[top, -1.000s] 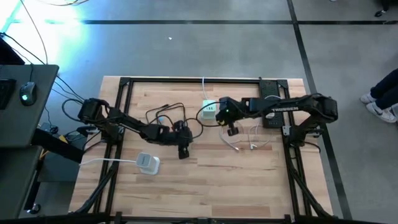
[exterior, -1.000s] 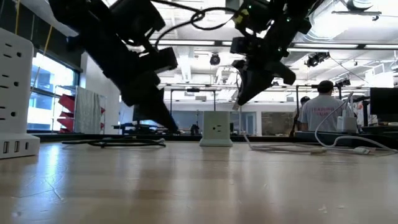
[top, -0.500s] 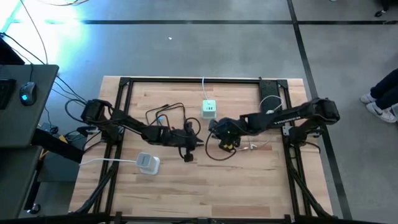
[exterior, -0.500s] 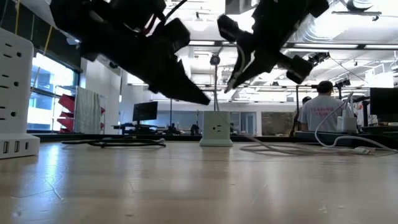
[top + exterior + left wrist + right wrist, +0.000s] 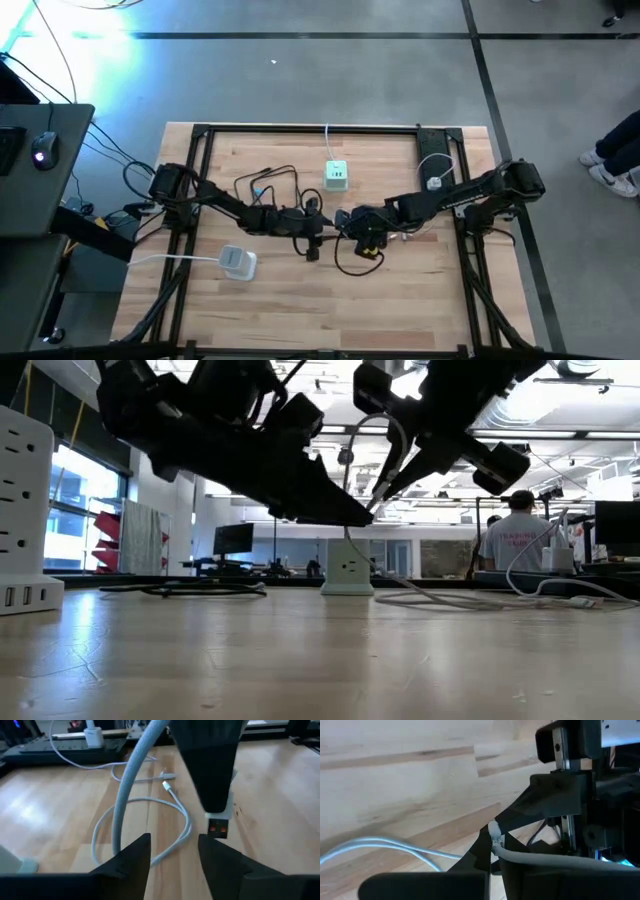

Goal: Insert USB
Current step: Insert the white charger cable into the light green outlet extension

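My right gripper (image 5: 346,222) is at the table's middle, shut on a white USB plug (image 5: 218,826) whose metal end points down. The plug's white cable (image 5: 127,795) arcs away and lies in a loop (image 5: 345,266) on the wood. My left gripper (image 5: 174,842) faces it from the left, fingers open, just short of the plug. The cable passes close by one left finger (image 5: 131,857); whether it touches I cannot tell. A white charger cube (image 5: 336,176) stands on its base toward the far edge. My right gripper pinches the plug's white housing (image 5: 221,811) between its two fingers, which slant downward from the table's right. The metal end sticks out below the fingertips. The plug hangs clear of the table, and the cable leaves it slack at the back (image 5: 494,833).
A white power strip (image 5: 237,262) stands near left, close in the low view (image 5: 25,510). Black cables (image 5: 265,186) lie far left of centre, thin white cables (image 5: 430,166) at the right. Dark frame rails (image 5: 310,128) border the table. A person (image 5: 517,545) stands in the room behind.
My right gripper has carried the USB plug from beside the charger cube toward the near edge and left, to meet my left gripper. The cable has trailed along into a loop on the table. My left gripper has reached toward the right.
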### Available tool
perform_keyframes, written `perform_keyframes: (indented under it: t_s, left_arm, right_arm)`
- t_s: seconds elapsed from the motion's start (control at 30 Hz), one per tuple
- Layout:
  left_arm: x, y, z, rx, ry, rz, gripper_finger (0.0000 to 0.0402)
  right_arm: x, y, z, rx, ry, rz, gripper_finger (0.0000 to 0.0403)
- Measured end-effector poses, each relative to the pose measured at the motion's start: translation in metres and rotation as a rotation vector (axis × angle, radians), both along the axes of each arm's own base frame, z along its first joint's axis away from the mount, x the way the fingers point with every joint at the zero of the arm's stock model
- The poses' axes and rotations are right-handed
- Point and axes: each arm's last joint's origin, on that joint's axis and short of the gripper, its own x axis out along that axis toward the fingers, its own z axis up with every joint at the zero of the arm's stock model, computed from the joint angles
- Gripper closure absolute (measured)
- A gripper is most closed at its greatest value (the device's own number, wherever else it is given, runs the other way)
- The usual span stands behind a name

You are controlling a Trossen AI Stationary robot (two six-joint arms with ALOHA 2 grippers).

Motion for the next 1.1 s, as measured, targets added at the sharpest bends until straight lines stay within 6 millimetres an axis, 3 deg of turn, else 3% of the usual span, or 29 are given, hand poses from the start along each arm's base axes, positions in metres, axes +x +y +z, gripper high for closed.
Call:
perform_keyframes:
  t_s: [0.43, 0.83, 1.1]
  left_arm:
    - [0.0030, -0.0044, 0.0008, -0.014, 0.046, -0.154, 0.0276]
    - [0.0054, 0.0007, 0.0052, -0.055, 0.001, -0.078, 0.0273]
    - [0.0059, -0.0007, 0.0060, -0.056, -0.002, -0.140, 0.0275]
  right_arm:
    - [-0.0001, -0.0019, -0.0001, -0.026, 0.000, -0.024, 0.0403]
    - [-0.0008, -0.0006, -0.0008, 0.030, 0.017, 0.017, 0.0403]
    - [-0.0005, -0.0003, -0.0006, 0.023, 0.013, 0.015, 0.0403]
